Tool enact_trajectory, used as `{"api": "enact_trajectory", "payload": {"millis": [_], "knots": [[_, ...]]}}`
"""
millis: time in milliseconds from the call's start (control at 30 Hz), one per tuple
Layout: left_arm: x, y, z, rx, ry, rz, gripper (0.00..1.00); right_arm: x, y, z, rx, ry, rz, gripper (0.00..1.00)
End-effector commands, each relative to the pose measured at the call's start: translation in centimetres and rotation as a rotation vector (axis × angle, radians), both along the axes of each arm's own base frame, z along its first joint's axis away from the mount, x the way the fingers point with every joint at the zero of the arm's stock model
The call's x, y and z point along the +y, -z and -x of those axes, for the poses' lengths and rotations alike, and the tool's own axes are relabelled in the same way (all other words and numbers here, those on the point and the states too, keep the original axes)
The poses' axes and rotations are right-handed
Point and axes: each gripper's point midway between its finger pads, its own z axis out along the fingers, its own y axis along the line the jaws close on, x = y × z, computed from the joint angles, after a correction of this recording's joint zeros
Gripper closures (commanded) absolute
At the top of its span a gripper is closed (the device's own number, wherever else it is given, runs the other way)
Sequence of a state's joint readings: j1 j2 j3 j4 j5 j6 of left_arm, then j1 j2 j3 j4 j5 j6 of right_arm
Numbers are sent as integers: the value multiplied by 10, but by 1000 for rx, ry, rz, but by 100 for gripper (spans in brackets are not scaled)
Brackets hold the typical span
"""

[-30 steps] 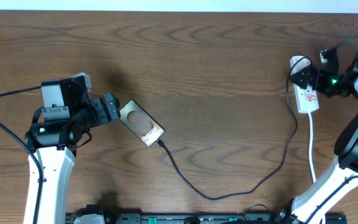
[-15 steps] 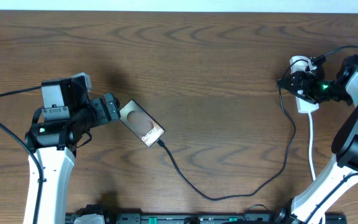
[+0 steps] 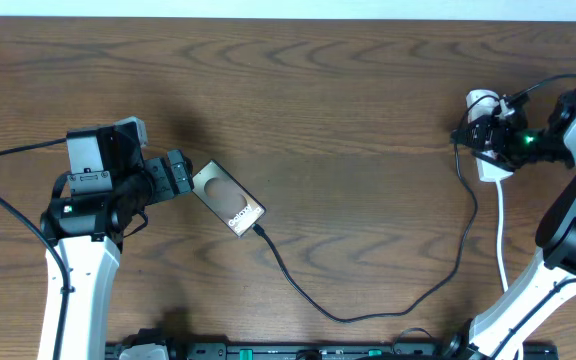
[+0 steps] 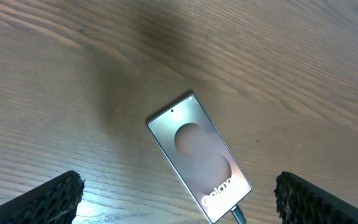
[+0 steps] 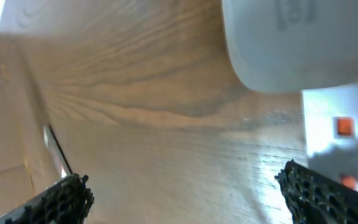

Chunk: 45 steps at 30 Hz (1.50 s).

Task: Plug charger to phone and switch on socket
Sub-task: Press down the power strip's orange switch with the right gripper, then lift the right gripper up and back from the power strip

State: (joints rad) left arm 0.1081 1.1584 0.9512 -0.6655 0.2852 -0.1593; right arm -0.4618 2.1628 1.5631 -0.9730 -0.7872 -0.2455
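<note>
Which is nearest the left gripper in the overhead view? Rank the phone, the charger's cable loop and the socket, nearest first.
1. phone, right beside the left gripper, on the left side.
2. charger's cable loop, bottom centre.
3. socket, far right, at the right gripper.

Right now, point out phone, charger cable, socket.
phone (image 3: pixel 227 199): overhead view, middle of the slab.
charger cable (image 3: pixel 343 318): overhead view, bottom of its loop.
socket (image 3: pixel 496 168): overhead view, visible lower end of the strip.
</note>
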Motion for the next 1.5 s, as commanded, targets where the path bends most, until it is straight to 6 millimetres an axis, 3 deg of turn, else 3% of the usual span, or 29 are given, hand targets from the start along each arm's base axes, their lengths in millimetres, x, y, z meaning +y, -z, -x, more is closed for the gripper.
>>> {"api": "enact_trajectory", "payload": {"millis": [0, 300, 533, 900, 1467], "knots": [[0, -2, 0, -7, 7, -11, 1, -45, 19, 6, 103, 38, 186, 1], [0, -2, 0, -7, 7, -11, 0, -83, -11, 10, 260, 157, 362, 1], [0, -2, 0, -6, 7, -11, 1, -93, -49, 13, 320, 230, 403, 1], [0, -2, 0, -7, 7, -11, 1, -77, -126, 18, 292, 213, 395, 1], [0, -2, 0, -6, 7, -11, 1, -47, -219, 34, 62, 150, 552, 1]]}}
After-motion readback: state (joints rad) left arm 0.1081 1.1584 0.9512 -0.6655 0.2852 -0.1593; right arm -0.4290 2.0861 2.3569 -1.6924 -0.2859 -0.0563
